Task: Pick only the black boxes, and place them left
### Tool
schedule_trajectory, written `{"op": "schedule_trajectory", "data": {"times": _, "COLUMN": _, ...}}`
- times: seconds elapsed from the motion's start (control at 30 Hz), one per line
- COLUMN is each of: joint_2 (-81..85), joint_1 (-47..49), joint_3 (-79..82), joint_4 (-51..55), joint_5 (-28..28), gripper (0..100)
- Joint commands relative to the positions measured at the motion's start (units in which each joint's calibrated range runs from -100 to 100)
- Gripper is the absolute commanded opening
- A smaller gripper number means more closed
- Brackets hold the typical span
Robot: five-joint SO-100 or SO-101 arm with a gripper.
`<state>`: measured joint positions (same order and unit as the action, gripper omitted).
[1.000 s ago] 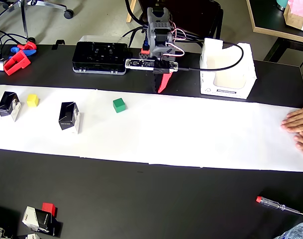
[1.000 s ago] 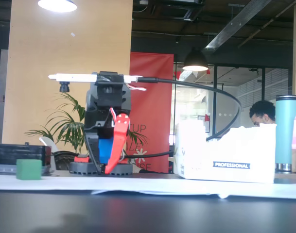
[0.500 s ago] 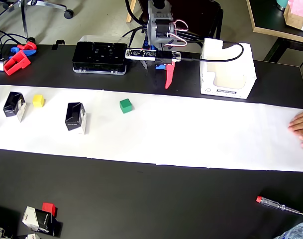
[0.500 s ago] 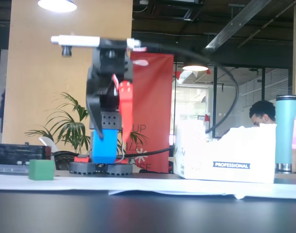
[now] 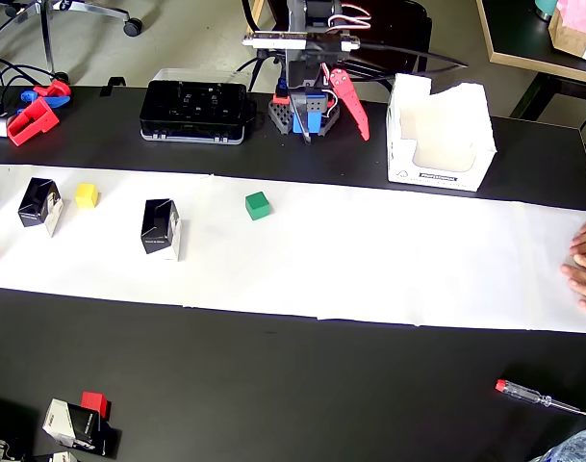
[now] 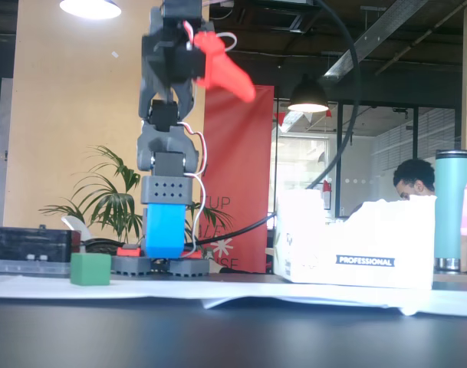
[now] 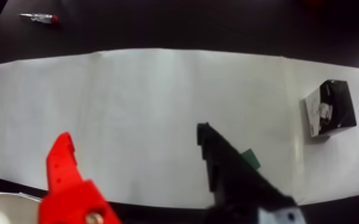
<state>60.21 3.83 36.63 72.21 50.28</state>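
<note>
Arm has risen and pulled back over its base; tool [image 7: 140, 161] wide open, empty. Paper strip [image 5: 389, 260] has slid rightward, carrying two black boxes [image 5: 162, 228] [image 5: 39, 204] closer.

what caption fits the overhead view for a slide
Arm raised at the table's back, two black boxes and coloured cubes waiting on the white paper strip.

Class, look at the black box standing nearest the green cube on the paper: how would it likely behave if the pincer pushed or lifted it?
The black box stands upright and taller than wide, so a push up high might tip it. It looks like thin card, probably light and crushable. Its glossy faces could slip in the pincer.
</note>
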Motion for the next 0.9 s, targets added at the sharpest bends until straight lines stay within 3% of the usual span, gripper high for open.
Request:
{"op": "schedule_trajectory", "data": {"times": 0.0, "joint_2": -2.73, "joint_1": -1.10, "joint_3": -13.40, "joint_4": 0.28, "joint_5": 0.30, "gripper": 43}}
{"op": "schedule_trajectory", "data": {"times": 0.13, "joint_2": -5.65, "joint_1": -1.71, "joint_3": -21.56, "joint_4": 2.75, "joint_5": 1.09, "gripper": 43}}
{"op": "schedule_trajectory", "data": {"times": 0.4, "joint_2": -17.27, "joint_1": -11.32, "joint_3": -41.59, "joint_4": 20.87, "joint_5": 7.35, "gripper": 43}}
{"op": "schedule_trajectory", "data": {"times": 0.7, "joint_2": -29.67, "joint_1": -21.28, "joint_3": -50.28, "joint_4": 22.14, "joint_5": 11.56, "gripper": 44}}
{"op": "schedule_trajectory", "data": {"times": 0.87, "joint_2": -34.10, "joint_1": -30.21, "joint_3": -49.39, "joint_4": 21.90, "joint_5": 17.35, "gripper": 54}}
